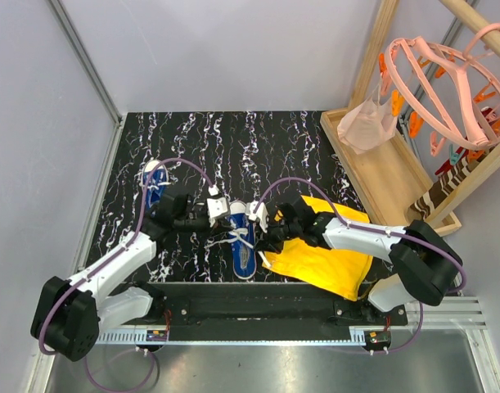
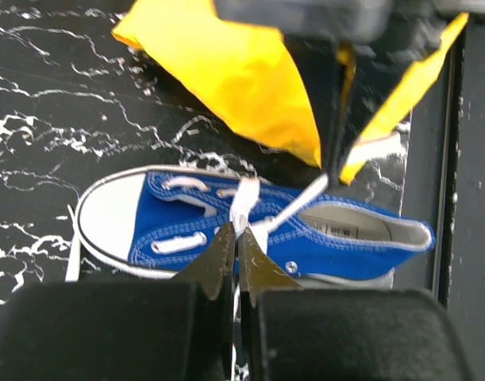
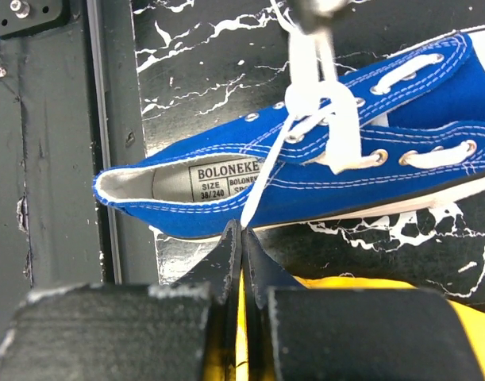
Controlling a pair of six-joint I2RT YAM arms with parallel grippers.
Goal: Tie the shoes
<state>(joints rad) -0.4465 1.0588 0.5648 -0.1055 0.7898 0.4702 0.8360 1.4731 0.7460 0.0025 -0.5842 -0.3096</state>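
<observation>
Blue canvas sneaker [image 1: 242, 250] with a white rubber toe cap lay on the black marbled table [image 1: 274, 147] between the two arms, just beside the crumpled yellow cloth [image 1: 323, 254]. Its matching sneaker [image 1: 155, 182] sat well apart at the far left. The left gripper [image 2: 234, 236] was clenched on one white lace [image 2: 244, 202], and the right gripper [image 3: 240, 236] was clenched on the other lace [image 3: 266, 175]. To cinch the crossing well, both should probably draw outward evenly and low, so the shoe neither lifted nor twisted. Its long axis ran near to far, toe pointing away from the arm bases, heel towards the near edge.
</observation>
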